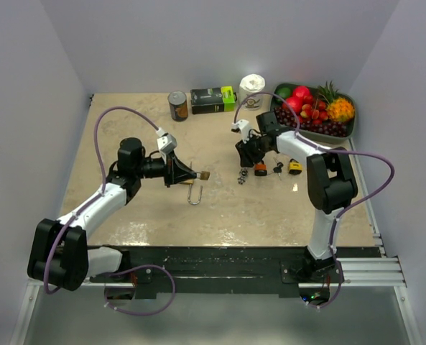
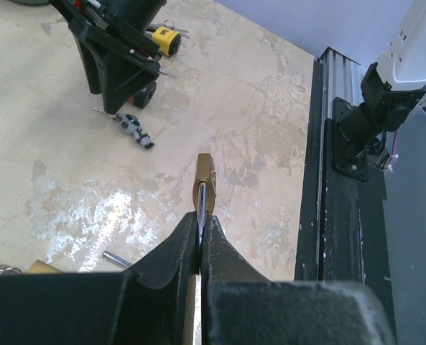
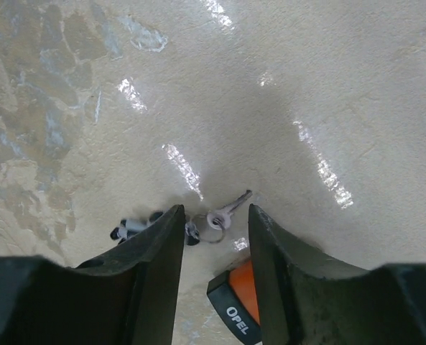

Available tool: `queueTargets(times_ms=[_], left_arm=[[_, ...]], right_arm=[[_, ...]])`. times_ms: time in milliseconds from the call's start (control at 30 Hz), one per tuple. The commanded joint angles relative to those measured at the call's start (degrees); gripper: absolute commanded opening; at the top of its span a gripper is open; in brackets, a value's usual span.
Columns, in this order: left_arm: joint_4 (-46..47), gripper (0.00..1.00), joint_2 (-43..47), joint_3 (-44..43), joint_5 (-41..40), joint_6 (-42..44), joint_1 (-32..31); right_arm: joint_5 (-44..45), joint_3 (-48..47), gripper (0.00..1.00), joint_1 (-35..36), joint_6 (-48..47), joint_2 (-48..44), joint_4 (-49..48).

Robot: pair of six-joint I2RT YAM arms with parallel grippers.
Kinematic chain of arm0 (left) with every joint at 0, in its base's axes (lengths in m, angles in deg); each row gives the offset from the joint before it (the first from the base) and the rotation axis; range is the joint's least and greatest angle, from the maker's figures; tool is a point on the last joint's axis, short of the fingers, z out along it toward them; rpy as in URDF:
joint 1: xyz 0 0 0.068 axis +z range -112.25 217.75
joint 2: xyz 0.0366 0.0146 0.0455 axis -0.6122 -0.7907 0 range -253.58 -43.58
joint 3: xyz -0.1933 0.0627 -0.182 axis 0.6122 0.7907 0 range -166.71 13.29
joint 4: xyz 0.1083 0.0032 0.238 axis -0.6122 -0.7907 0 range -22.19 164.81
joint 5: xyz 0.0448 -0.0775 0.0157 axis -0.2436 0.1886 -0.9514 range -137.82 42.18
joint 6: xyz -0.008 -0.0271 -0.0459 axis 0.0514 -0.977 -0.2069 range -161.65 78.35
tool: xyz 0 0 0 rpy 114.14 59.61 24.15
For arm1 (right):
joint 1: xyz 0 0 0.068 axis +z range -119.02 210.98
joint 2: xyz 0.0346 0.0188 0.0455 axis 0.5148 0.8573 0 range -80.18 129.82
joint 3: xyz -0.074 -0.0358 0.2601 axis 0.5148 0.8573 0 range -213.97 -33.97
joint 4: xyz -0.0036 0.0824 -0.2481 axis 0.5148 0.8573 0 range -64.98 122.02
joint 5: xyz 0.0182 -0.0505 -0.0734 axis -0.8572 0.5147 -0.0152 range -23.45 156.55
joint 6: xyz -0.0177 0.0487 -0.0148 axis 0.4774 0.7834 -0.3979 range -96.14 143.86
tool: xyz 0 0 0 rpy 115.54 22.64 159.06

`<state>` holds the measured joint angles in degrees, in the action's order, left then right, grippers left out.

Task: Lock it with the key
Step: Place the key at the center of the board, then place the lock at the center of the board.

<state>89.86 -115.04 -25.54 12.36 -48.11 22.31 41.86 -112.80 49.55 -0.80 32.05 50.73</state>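
My left gripper (image 1: 191, 175) is shut on a brass padlock (image 1: 204, 175) and holds it edge-on above the table; the padlock's body sticks out past the fingertips in the left wrist view (image 2: 205, 180). Its steel shackle (image 1: 194, 194) is held between the fingertips. My right gripper (image 1: 246, 159) is open, low over a small silver key (image 3: 230, 210) on a ring. The key lies on the table between the right fingers (image 3: 162, 237), untouched. A black-and-white fob (image 3: 135, 228) on the same ring lies partly under the left finger.
An orange and black OPEL fob (image 3: 240, 305) lies just below the key, with a yellow fob (image 1: 294, 167) and a black key (image 1: 278, 169) beside it. A can (image 1: 177, 105), green box (image 1: 213, 99), white cup (image 1: 252, 88) and fruit tray (image 1: 348, 131) stand at the back.
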Motion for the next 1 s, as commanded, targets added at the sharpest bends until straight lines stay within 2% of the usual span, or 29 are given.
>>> queueTargets(times_ms=[0, 33, 233, 267, 367, 500, 667, 967], left_arm=[[1.39, 0.0, -0.43, 0.24, -0.24, -0.04, 0.41], [1.3, 0.0, -0.87, 0.16, -0.68, -0.83, 0.33], [-7.04, 0.0, -7.27, -4.84, -3.76, -4.17, 0.32], [-8.01, 0.0, -8.33, -6.59, -3.84, -5.13, 0.32], [-10.12, 0.0, -12.03, -9.42, -3.58, -10.58, 0.32], [-8.64, 0.0, -15.02, -10.83, -1.3, -19.36, 0.32], [-8.02, 0.0, -15.11, -11.27, -1.21, -23.16, 0.32], [-7.23, 0.0, -14.06, -10.57, -0.51, -25.27, 0.32]], right_arm=[[-0.01, -3.17, 0.47, -0.11, -0.47, -2.97, 0.57], [-0.27, -3.44, 0.52, -0.2, -0.47, -3.67, 0.56], [-3.78, -2.74, 0.66, 1.03, -1.0, -10.26, -0.93], [-4.49, -2.13, 0.76, 1.55, -1.17, -11.23, -1.97], [-4.84, 1.47, 0.81, 4.98, -3.1, -15.97, -4.87], [-2.39, 6.48, 0.83, 13.48, -7.67, -21.51, -8.04], [0.51, 9.83, 0.83, 20.18, -12.16, -23.98, -9.28], [1.4, 11.68, 0.75, 23.62, -14.62, -23.63, -12.97]])
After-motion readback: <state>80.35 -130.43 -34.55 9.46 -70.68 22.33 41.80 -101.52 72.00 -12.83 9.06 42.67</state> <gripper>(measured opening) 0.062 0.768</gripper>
